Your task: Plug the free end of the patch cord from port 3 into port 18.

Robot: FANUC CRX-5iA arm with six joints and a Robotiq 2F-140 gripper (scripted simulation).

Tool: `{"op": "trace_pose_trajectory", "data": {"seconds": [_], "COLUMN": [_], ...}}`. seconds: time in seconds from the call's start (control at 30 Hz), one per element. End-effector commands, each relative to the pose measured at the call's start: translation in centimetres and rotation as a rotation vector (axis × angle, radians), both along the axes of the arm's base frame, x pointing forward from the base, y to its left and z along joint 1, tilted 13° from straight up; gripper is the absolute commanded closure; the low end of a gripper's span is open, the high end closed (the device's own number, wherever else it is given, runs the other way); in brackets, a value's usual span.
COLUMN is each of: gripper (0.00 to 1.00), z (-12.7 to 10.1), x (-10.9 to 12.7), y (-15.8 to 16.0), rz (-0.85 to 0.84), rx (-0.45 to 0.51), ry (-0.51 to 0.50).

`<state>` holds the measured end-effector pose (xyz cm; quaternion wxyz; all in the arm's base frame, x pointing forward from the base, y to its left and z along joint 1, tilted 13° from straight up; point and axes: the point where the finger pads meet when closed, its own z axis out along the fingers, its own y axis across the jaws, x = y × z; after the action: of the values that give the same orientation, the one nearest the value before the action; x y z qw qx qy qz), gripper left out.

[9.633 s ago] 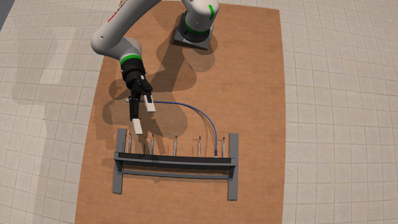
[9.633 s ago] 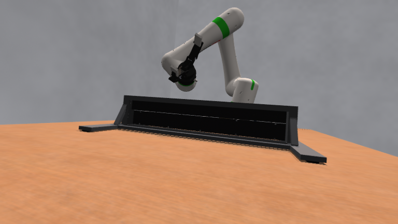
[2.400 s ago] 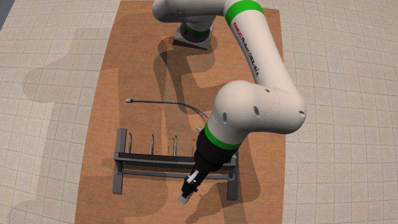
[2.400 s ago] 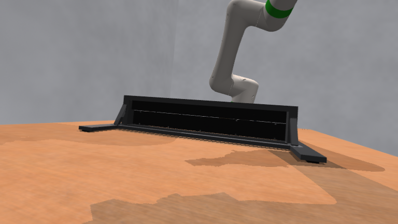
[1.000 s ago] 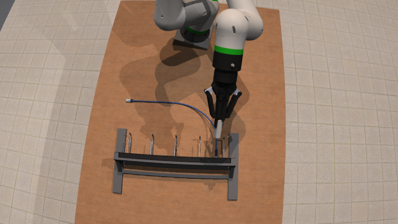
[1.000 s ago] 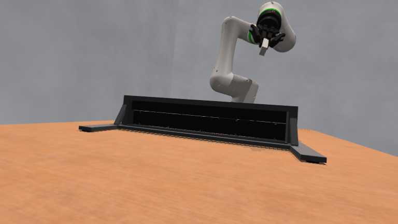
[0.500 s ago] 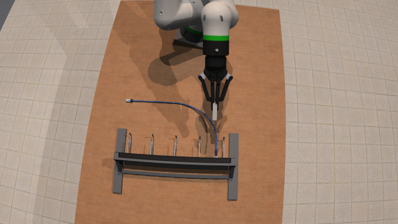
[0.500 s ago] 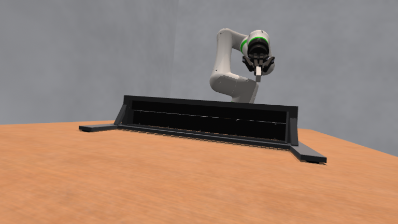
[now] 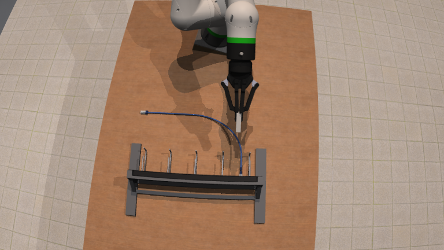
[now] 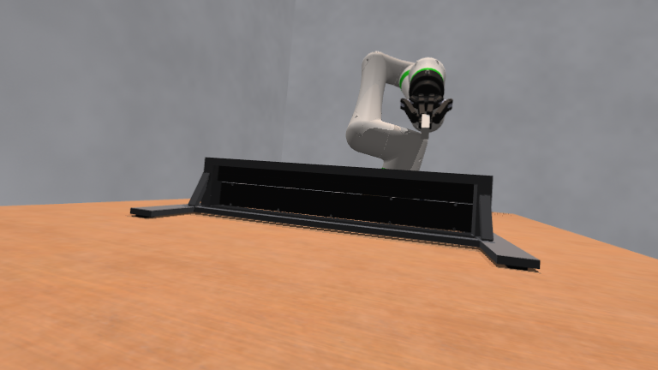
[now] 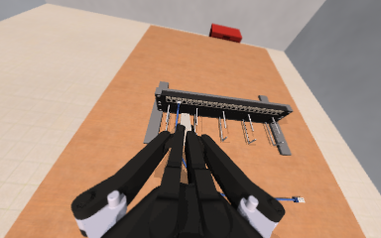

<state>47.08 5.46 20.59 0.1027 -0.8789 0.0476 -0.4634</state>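
One big brown wood-grain table (image 9: 288, 103) (image 10: 290, 298) (image 11: 198, 59) carries the whole setup. Over it, my white six-joint arm with green bands (image 9: 242, 21) (image 10: 371, 85) hangs in the air, no contact that I can see. Next down is the long dark-grey rack on flat feet (image 9: 196, 180) (image 10: 339, 169) (image 11: 223, 97), upright on the table. My black two-finger gripper with pale tips (image 9: 238, 122) (image 10: 425, 126) (image 11: 186, 121) has its fingers pressed together, nothing pinched, fwiw. That thin blue patch cord (image 9: 163, 113) (image 11: 177, 116) goes into the port row near its left end and curves away; its small clear free plug (image 9: 143, 112) (image 11: 298, 199) is well apart from the rack, so port 18 isn't done.
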Motion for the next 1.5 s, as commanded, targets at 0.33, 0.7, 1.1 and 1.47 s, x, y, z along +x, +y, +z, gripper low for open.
{"op": "trace_pose_trajectory", "data": {"seconds": [0.33,0.7,1.1,1.47], "gripper": [1.0,1.0,1.0,1.0], "z": [-3.9,-6.0,-6.0,-6.0], "x": [6.2,9.6,9.6,9.6], "y": [1.0,1.6,1.6,1.6], "rz": [-0.007,-0.007,-0.007,-0.007], "rx": [0.0,0.0,0.0,0.0], "ry": [-0.028,-0.028,-0.028,-0.028]}}
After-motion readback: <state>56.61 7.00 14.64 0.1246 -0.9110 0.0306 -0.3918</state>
